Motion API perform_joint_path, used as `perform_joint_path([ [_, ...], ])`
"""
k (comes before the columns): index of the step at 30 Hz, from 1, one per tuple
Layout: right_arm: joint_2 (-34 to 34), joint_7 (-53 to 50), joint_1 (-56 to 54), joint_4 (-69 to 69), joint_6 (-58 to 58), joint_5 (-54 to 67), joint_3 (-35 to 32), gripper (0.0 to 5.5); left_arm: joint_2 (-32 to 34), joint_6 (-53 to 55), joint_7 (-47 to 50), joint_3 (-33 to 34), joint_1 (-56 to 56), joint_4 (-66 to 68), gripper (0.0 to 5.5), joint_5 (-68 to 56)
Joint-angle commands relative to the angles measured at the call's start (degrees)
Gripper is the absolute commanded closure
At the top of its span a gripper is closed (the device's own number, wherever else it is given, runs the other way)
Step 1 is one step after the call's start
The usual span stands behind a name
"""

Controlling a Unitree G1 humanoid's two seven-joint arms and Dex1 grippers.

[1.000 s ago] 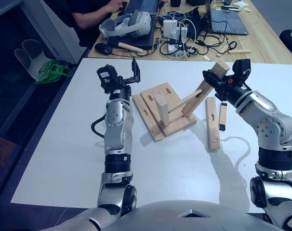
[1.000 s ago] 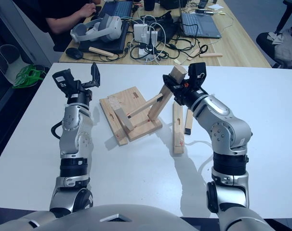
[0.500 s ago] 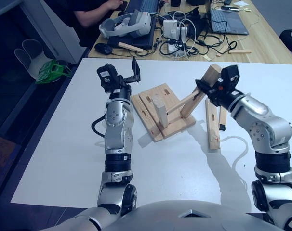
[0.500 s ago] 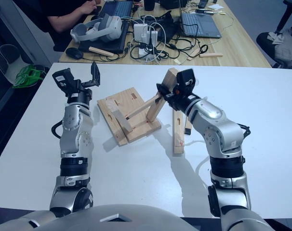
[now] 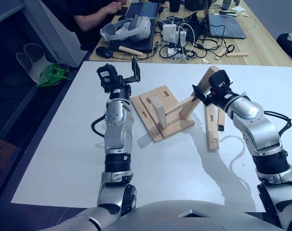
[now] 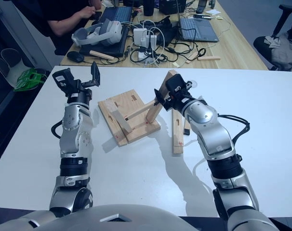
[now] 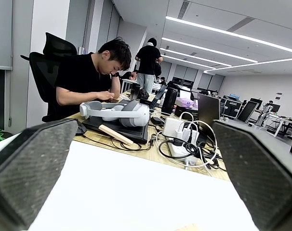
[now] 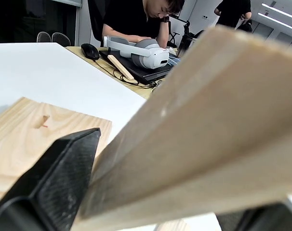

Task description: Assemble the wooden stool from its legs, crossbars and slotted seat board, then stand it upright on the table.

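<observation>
The slotted seat board [image 5: 172, 115] lies flat on the white table [image 5: 64, 144], with one leg [image 5: 159, 110] standing up from it. A crossbar [image 5: 177, 105] runs from that leg to a second leg [image 5: 198, 91], which leans tilted over the board's right edge. My right gripper [image 5: 211, 89] is part open around that second leg near its top; the wood [image 8: 208, 125] fills the gap between the pads in the right wrist view. My left gripper [image 5: 121, 73] is raised above the table left of the board, open and empty, its pads [image 7: 30, 168] wide apart.
Two loose wooden pieces [image 5: 212, 125] lie on the table right of the board, a longer one and a shorter one [image 5: 221, 118]. Behind the white table stands a desk [image 5: 261, 45] with laptops, cables, a headset [image 5: 126, 26] and wood scraps. A person sits there.
My right gripper has moved lower with the second leg, bringing it closer to the seat board. The head camera shifted slightly. The left arm has kept still.
</observation>
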Motion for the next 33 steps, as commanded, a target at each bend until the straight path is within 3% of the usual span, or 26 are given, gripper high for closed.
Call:
perform_joint_path([
  [1, -1.6, 5.3, 4.9, 4.8, 8.6, -1.8, 7.2, 1.99, 0.1, 0.9, 0.4, -0.1, -1.1, -0.3, 0.39, 0.0],
  [10, -3.5, 8.4, 2.7, 5.3, 14.9, -3.3, 12.4, 1.99, 0.2, 1.8, 0.5, 0.2, -1.1, -1.0, 0.39, -0.2],
  [12, 0.2, 4.9, 2.9, 6.0, 11.6, -2.5, 7.9, 1.99, 0.3, 1.9, 0.5, 0.3, -1.0, -1.0, 0.39, -0.3],
  [15, 9.1, -2.7, 3.0, 3.6, -3.7, 0.8, -4.0, 1.99, 0.6, 2.1, 0.5, 0.7, -0.3, -1.2, 0.39, -0.4],
  [18, 10.0, -2.4, 3.9, 2.1, -11.7, -1.0, -4.2, 1.99, 0.7, 2.5, 0.5, 0.9, 0.1, -1.6, 0.39, -0.4],
  [21, 11.5, -1.0, 5.1, 2.6, -8.8, 1.5, -5.1, 1.99, 0.6, 3.0, 0.5, 0.7, -0.2, -1.7, 0.39, -0.3],
  [25, 18.0, -2.1, 3.2, 1.3, 4.3, 15.1, -13.9, 1.99, 0.8, 3.6, 0.4, 0.8, -0.2, -2.0, 0.39, -0.5],
  [27, 18.9, -2.5, 1.6, 0.4, 3.7, 16.8, -15.7, 1.99, 0.8, 3.8, 0.3, 0.7, -0.2, -2.1, 0.39, -0.4],
  [30, 16.7, -1.2, 0.7, -1.4, -0.6, 12.6, -13.0, 1.99, 0.7, 4.1, 0.4, 0.8, -0.1, -2.4, 0.39, -0.4],
  [33, 11.8, 1.4, 0.2, -1.8, -7.8, 3.3, -6.2, 1.99, 0.7, 4.1, 0.3, 0.8, -0.2, -2.3, 0.39, -0.4],
])
